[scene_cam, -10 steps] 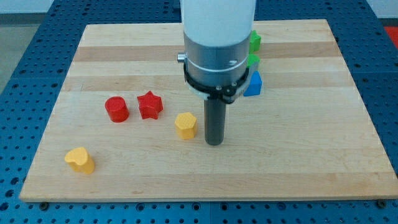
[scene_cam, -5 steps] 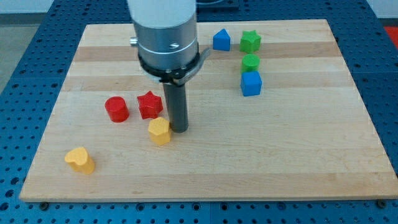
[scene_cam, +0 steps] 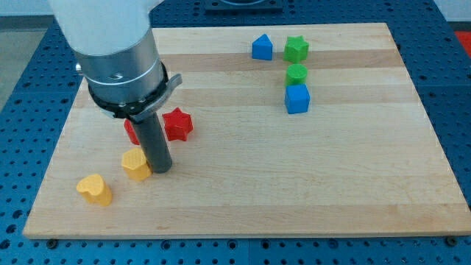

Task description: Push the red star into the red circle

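With no claw to read, my tip (scene_cam: 161,170) touches the yellow hexagon (scene_cam: 135,163) below the red star (scene_cam: 176,124); it should circle to the star's right and push left toward the half-hidden red circle (scene_cam: 131,131).

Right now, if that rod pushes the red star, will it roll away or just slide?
Probably slide. The red star sits flat on the smooth wooden board, so rolling seems unlikely. It looks squat, so tipping seems unlikely too. Its points may make it twist if pushed off-centre. My tip is below it, beside the yellow block.
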